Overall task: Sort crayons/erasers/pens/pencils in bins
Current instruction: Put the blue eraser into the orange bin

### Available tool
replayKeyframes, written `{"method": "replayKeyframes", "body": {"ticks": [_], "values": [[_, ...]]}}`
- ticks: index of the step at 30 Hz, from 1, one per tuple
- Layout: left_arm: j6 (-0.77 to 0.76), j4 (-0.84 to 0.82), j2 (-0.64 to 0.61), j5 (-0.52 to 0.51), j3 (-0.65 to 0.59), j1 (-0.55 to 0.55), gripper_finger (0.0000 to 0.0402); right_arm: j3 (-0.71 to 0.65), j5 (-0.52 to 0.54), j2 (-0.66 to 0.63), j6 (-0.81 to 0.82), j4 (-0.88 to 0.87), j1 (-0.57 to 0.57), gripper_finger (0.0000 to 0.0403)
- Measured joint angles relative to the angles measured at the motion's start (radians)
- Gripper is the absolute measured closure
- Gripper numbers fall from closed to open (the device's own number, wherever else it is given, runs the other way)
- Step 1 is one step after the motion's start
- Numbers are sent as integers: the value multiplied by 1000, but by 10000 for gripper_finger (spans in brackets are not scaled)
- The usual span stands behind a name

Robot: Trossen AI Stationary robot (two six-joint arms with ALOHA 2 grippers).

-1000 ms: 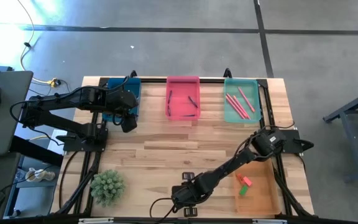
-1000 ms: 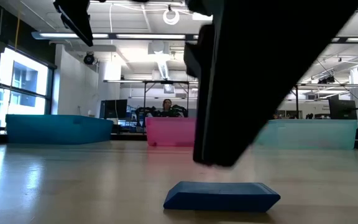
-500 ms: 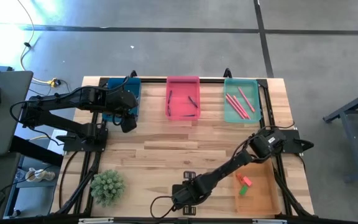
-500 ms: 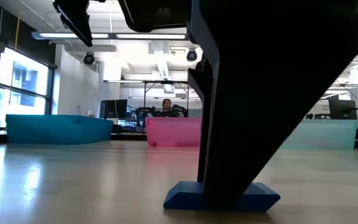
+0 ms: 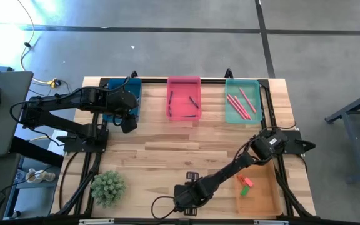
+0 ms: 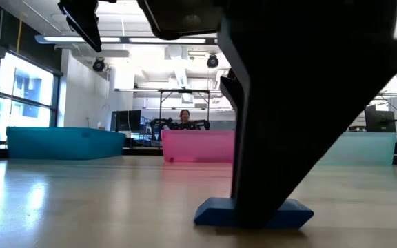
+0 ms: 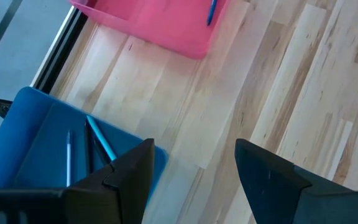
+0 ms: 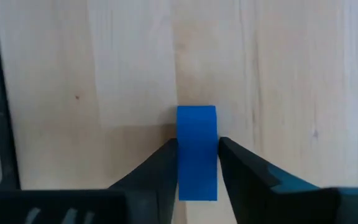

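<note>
The blue eraser [image 8: 197, 149] lies on the worktop [image 5: 161, 156] just beside the orange bin [image 5: 274, 200], our right tool [image 8: 197, 163] closing on its sides. That bin already holds the pink and green erasers [image 5: 245, 184]; sticks fill the other bins. We judge this eraser the last stray. Our left tool [image 7: 191, 171] waits, fingers apart, near the blue bin [image 5: 132, 90]
</note>
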Motion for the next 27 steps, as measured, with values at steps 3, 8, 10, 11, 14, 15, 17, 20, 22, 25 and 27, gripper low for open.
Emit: {"method": "replayKeyframes", "body": {"ticks": [3,8,10,11,14,15,17,20,22,25,27], "values": [[0,0,0,0,0,0,188,0,2,-1,2,-22,0,312],[0,-5,0,0,0,0,188,0,0,-1,2,-26,0,350],[0,-5,0,0,0,0,188,-1,0,-1,2,-25,0,359],[0,-5,0,0,0,0,188,-2,0,-1,2,-24,1,362],[0,-8,0,0,0,0,188,-3,2,-4,2,-21,5,363],[0,-8,0,0,0,0,188,-3,5,-7,2,-19,7,363],[0,-8,0,0,0,0,188,-6,15,-13,3,-15,10,362],[0,-9,0,0,0,0,188,-8,28,-23,3,-14,13,362],[0,-9,0,0,0,0,188,-8,33,-28,2,-15,14,362],[0,-9,0,0,0,0,188,-9,33,-35,1,-35,15,362],[0,-10,0,0,0,0,188,-10,34,-38,3,-57,16,362]]}}
